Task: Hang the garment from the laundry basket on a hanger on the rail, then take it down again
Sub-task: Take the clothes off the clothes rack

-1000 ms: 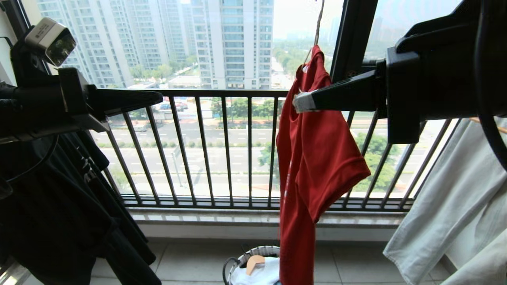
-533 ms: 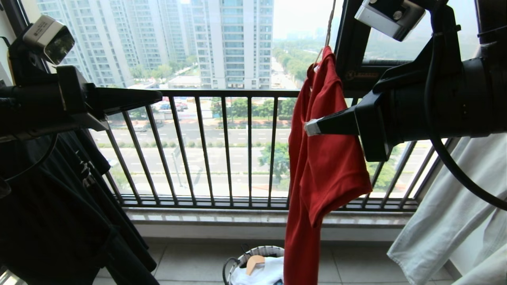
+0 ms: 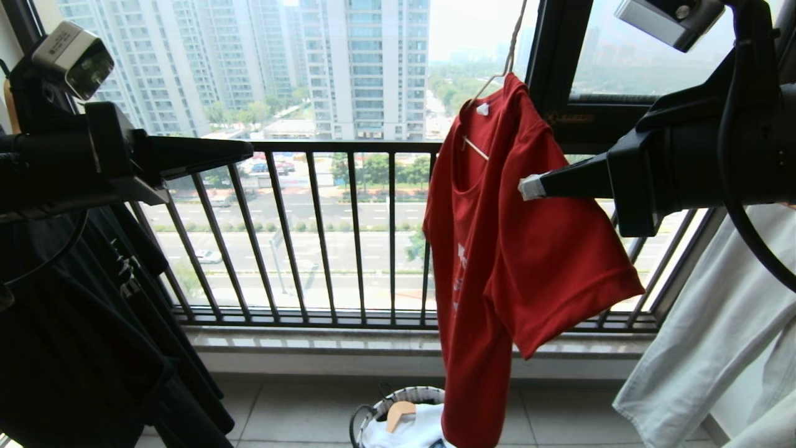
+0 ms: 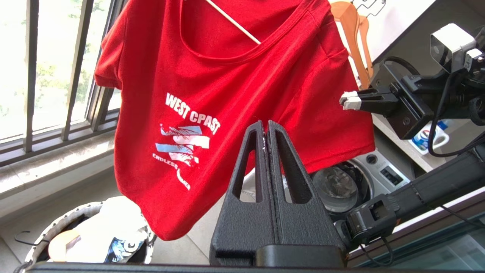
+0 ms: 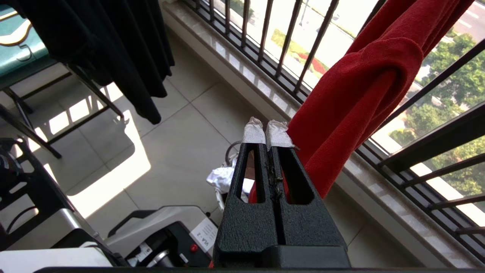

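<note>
both jaws pressed together, empty; right gripper (image 3: pixel 527 186) beside garment (image 3: pixel 497 249).

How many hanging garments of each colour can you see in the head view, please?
Red: 1, the T-shirt on the white wire hanger.
Black: 1, the dark clothing at the left.
Pale grey-green: 1, the trousers at the right.
Total: 3

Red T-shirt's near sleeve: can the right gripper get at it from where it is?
Probably yes. The right gripper, shut, sits right beside the red T-shirt at shoulder height with nothing between them; it would need to open first.
</note>
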